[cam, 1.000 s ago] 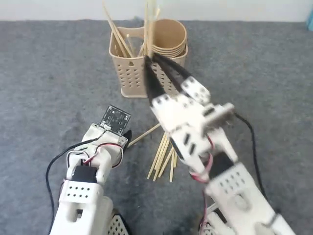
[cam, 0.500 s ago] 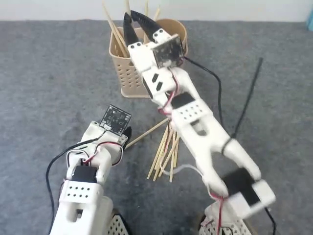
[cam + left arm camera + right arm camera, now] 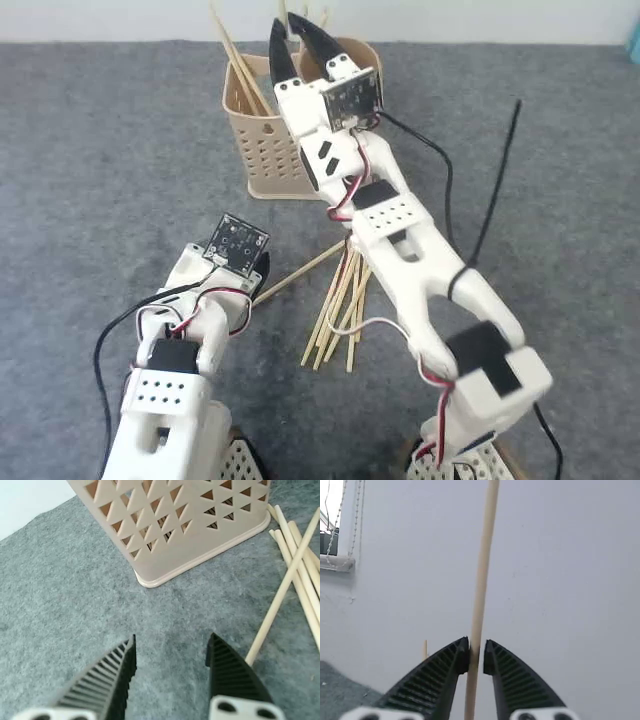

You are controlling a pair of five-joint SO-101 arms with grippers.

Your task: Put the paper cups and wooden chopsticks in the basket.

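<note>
A beige perforated basket stands at the far middle of the grey mat, with stacked paper cups and several wooden chopsticks inside. My right gripper hangs above the basket's rim, opening around one upright chopstick. Several loose chopsticks lie on the mat between the arms. My left gripper is open and low over the mat, near the basket's base, with one loose chopstick just beside a fingertip.
Grey felt mat covers the table, with bare room left and right of the basket. A black cable trails from the right arm. A pale wall stands behind.
The right arm has swung down and forward from over the loose pile to above the basket, carrying a chopstick. The left arm has stayed still.
</note>
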